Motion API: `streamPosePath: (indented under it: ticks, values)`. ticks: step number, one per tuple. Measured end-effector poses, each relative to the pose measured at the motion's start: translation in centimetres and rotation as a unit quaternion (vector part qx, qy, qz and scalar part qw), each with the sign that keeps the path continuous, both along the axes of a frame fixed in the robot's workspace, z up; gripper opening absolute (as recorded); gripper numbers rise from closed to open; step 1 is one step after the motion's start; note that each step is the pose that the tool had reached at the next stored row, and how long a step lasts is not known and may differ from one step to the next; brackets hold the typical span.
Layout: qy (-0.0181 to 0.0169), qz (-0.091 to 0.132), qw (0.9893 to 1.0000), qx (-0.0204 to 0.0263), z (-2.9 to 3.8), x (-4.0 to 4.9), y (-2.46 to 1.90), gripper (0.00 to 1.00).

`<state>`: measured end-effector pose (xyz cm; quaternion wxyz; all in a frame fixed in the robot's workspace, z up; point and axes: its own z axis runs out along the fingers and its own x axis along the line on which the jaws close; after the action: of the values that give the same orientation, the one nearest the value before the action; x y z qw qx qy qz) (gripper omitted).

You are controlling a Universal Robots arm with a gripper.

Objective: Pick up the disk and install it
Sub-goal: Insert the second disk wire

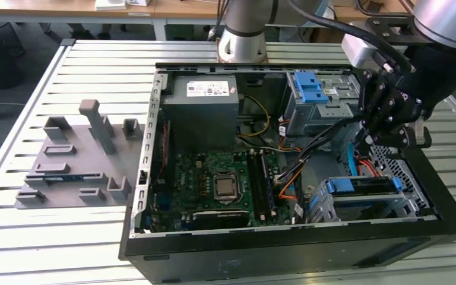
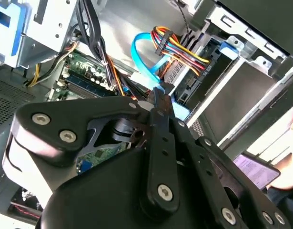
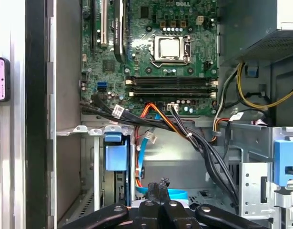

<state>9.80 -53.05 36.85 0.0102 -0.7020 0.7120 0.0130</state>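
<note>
Jaws above disk (image 1: 360,186) in bay

arm (image 1: 248,27): silver-grey tube segments with a dark joint band
cable (image 1: 370,41): black, running along the wrist
tool (image 1: 390,113): black linkage bars, glossy
tool screws (image 2: 165,192): round silver heads at the pivots
wrist block (image 1: 363,50): light grey housing
</note>
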Motion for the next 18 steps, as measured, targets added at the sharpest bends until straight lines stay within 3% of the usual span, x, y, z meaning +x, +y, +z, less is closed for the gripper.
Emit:
streamPosePath:
  ticks: [1,3,6,7,11,13,18]
  values:
    - [0.0000,0.000,1.0000,-0.0017,0.00,0.00,0.00,0.11]
    - [0.0000,0.000,1.0000,-0.0097,0.00,0.01,0.00,0.11]
    - [0.0000,0.000,0.9994,-0.0333,0.00,0.00,0.02,0.12]
    - [0.0000,0.000,0.9992,-0.0401,0.00,0.01,0.02,0.18]
    - [0.0000,0.000,0.9983,-0.0583,-0.05,0.00,0.03,0.18]
    - [0.0000,0.000,0.9980,-0.0625,-0.09,0.00,0.03,0.18]
    - [-0.0002,0.000,0.9980,-0.0639,-0.32,0.00,0.04,0.19]
